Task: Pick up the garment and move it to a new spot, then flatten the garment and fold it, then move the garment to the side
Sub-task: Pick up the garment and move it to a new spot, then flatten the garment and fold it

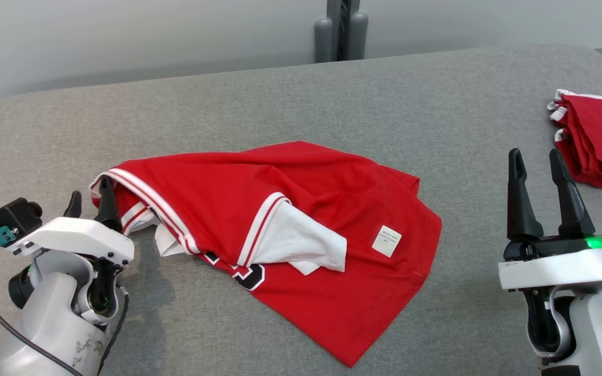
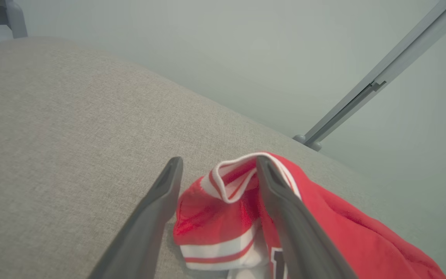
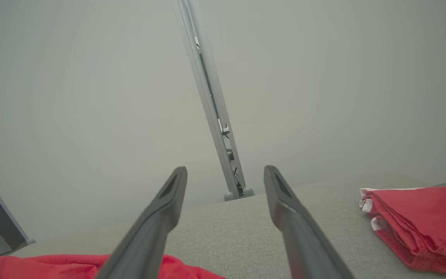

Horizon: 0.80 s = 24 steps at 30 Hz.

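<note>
Head view looks down on a wide grey fabric-covered surface [image 1: 280, 94] that spans the frame. A red jersey [image 1: 306, 209] lies rumpled at the centre of it. The jersey is turned partly inside out, with one corner reaching toward six o'clock and its white-and-red striped edge bunched toward nine o'clock. A pile of folded red garments [image 1: 601, 141] with white trim sits at three o'clock, well apart from the jersey. The left gripper [image 1: 90, 190] is at eight o'clock, right at the striped edge. In the left wrist view its fingers [image 2: 157, 217] stand apart, with the bunched striped edge lying loose between them and against the finger on that view's right, not pinched. The right gripper [image 1: 535, 156] is at four o'clock, between the jersey and the folded pile and touching neither. Its fingers [image 1: 520, 203] are spread wide with nothing between them. A white sleeve lining [image 1: 296, 240] pokes out from the jersey's middle, and part of a black numeral [image 1: 251, 275] shows just below it. A small white label [image 1: 386, 241] lies flat on the red cloth toward four o'clock of the jersey.
</note>
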Tool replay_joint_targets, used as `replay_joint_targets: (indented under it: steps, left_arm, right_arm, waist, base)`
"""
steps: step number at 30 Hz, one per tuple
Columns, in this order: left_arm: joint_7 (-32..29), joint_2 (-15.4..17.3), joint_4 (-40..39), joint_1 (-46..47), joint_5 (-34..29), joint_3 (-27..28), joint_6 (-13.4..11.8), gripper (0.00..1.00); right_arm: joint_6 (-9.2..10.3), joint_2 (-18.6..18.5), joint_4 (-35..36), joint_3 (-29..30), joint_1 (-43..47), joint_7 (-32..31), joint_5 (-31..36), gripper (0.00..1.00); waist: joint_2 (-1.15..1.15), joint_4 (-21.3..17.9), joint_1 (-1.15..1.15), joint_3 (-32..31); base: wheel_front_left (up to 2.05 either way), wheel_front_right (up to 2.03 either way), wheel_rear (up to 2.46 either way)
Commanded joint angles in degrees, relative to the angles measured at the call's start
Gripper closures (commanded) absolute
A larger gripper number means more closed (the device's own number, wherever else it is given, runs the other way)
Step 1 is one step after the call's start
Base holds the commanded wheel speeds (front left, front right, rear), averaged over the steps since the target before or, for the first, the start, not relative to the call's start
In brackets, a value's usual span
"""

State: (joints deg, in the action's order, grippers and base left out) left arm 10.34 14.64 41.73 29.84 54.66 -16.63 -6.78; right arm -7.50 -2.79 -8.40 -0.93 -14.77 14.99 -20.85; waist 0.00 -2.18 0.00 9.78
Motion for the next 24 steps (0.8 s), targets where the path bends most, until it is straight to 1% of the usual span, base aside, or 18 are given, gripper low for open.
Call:
replay_joint_targets:
  steps: [1, 4, 8, 11, 14, 17, 19, 21, 24]
  left_arm:
    - [1.6, -0.3, 1.0, 1.3, 0.3, 0.4, 1.7, 0.0]
    - [3.5, 0.1, 1.6, 2.3, -1.4, 0.3, 3.2, 0.0]
    - [4.4, 0.5, 1.4, 2.5, -3.1, 0.6, 3.7, 0.0]
    - [4.8, 1.1, -0.6, 1.9, -5.3, 1.4, 3.7, 0.0]
    - [4.9, 1.3, -5.3, 0.0, -8.4, 3.6, 3.8, 0.0]
    - [4.9, 0.7, -11.5, -3.6, -12.6, 6.0, 3.6, 0.0]
    - [4.9, -0.5, -15.6, -6.4, -15.8, 6.6, 3.9, 0.0]
    - [4.9, -1.0, -18.9, -9.2, -19.2, 7.2, 4.0, 0.0]
    - [4.9, -3.7, -22.6, -13.0, -22.3, 8.5, 3.8, 0.0]
  right_arm:
    - [0.02, -0.3, -0.3, -0.4, -0.4, 0.3, 0.6, 0.0]
    - [0.02, -0.2, -0.4, -0.9, -0.3, 0.3, 1.0, 0.0]
    - [0.02, -0.3, -0.4, -0.9, 0.2, 0.3, 1.4, 0.0]
    - [0.02, -0.3, -0.5, -1.3, 0.9, 0.3, 2.0, 0.0]
    - [0.02, -0.2, -0.8, -3.0, 1.6, 0.3, 3.1, 0.0]
    - [0.02, -0.3, -1.5, -4.6, 2.7, 0.3, 3.5, 0.0]
    - [0.02, -0.3, -2.2, -5.3, 3.3, 0.3, 2.9, 0.0]
    - [0.02, -0.3, -3.0, -6.3, 3.9, 0.3, 2.8, 0.0]
    - [0.02, -0.3, -4.2, -7.9, 4.6, 0.3, 2.4, 0.0]
  waist:
    - [0.0, 1.1, 0.0, -0.8]
    - [0.0, 2.4, 0.0, -1.5]
    - [0.0, 3.9, 0.0, -2.3]
    - [0.0, 5.4, 0.0, -3.1]
    - [0.0, 7.0, 0.0, -3.7]
    - [0.0, 8.5, 0.0, -4.1]
    - [0.0, 9.5, 0.0, -4.2]
    - [0.0, 10.4, 0.0, -4.1]
    - [0.0, 11.6, 0.0, -4.0]
  base:
    - [0.0, 0.0, 0.0]
    - [0.0, 0.0, 0.0]
    - [0.0, 0.0, 0.0]
    - [0.0, 0.0, 0.0]
    - [0.0, 0.0, 0.0]
    - [0.0, 0.0, 0.0]
    - [0.0, 0.0, 0.0]
    - [0.0, 0.0, 0.0]
    - [0.0, 0.0, 0.0]
